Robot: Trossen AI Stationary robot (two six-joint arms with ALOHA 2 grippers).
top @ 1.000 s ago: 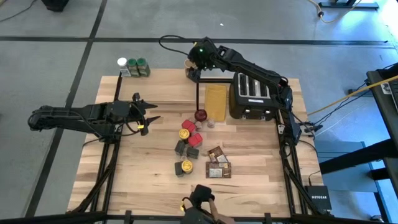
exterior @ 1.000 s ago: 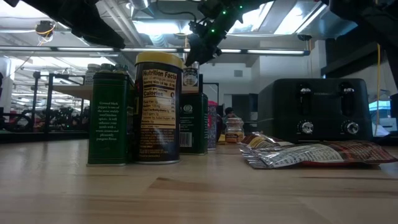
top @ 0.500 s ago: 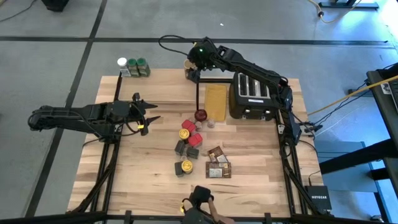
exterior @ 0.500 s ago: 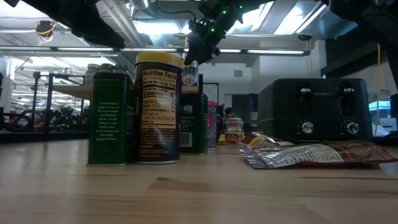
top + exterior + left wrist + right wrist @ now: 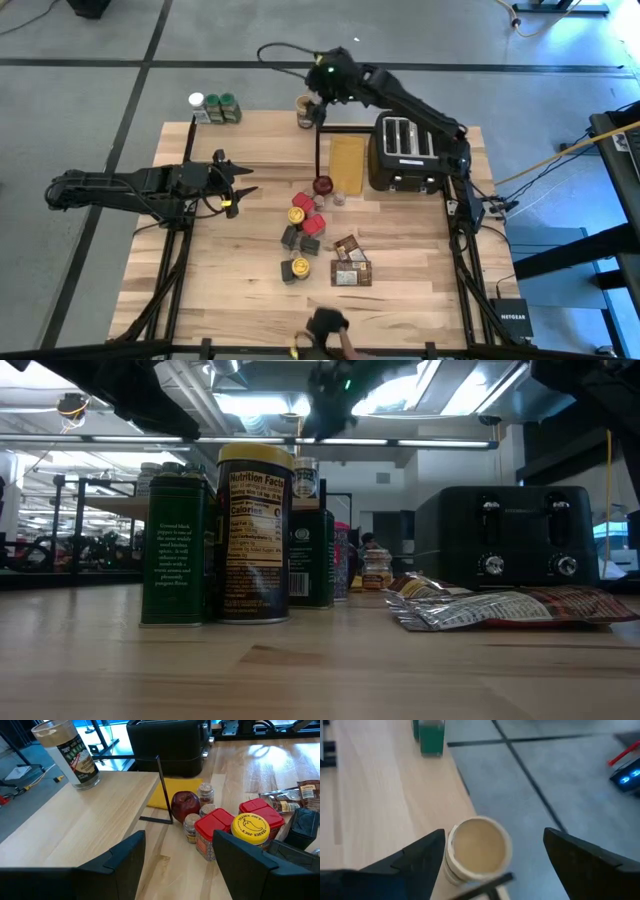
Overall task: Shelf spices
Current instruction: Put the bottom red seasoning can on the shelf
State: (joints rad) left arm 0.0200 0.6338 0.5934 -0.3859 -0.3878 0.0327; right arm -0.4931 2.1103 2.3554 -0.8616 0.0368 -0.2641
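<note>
Grey floor crossed by dark lines surrounds a light-wood desk [image 5: 230,270], and along the desk's far edge stands the shelf [image 5: 255,135], a raised pale plank on a thin black frame. On the shelf's end nearest the toaster stands a jar with a tan lid [image 5: 304,110], upright and alone; at the shelf's other end sit a white-lidded jar [image 5: 197,102] and two green-lidded tins [image 5: 224,106] side by side. The right gripper [image 5: 322,92] hangs just above the tan-lidded jar, jaws spread wide and clear of it on both sides, as the right wrist view shows with the lid [image 5: 479,845] between the two dark fingers [image 5: 415,855] and touching neither. Below the shelf, on the desk, the rest of the spices cluster: red-lidded jars [image 5: 305,203], a yellow-lidded tin [image 5: 297,214], dark tins [image 5: 300,240], another yellow lid [image 5: 300,266] and flat brown packets [image 5: 351,262]. A dark red apple [image 5: 322,185] lies by a tan-yellow board [image 5: 347,163], beside the black toaster [image 5: 402,153]. The left gripper [image 5: 243,182] waits over the desk, well apart from the cluster on the side away from the toaster, jaws parted and holding nothing.
</note>
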